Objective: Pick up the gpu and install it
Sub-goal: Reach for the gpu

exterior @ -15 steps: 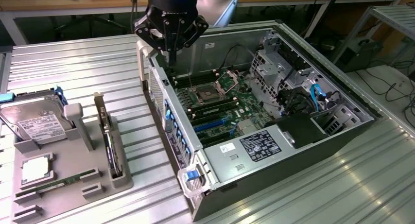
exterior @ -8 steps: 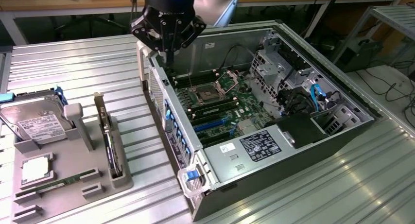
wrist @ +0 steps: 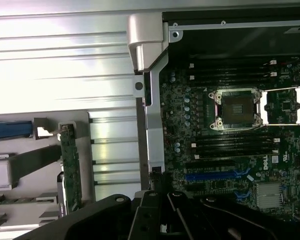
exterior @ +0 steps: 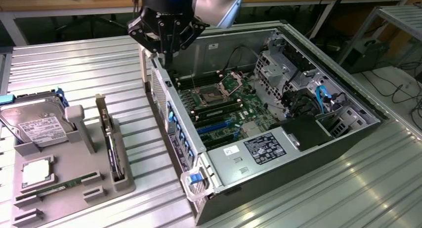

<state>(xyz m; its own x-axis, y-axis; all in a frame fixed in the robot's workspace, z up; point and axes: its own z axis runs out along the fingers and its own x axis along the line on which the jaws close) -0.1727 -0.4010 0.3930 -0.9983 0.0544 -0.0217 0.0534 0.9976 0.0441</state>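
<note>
Exterior view, pick-up not begun: we list gpu [exterior: 109, 139] upright in holder [exterior: 69, 162] on worktop [exterior: 86, 60], jaws shut, empty, over case [exterior: 218, 174] rim; we judge they must open first.

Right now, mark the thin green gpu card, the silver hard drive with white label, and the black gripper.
gpu [wrist: 70, 170]: wrist view, green board face.
hard drive [exterior: 36, 128]: exterior view, white label.
gripper [exterior: 165, 54]: exterior view, between fingertips.
</note>
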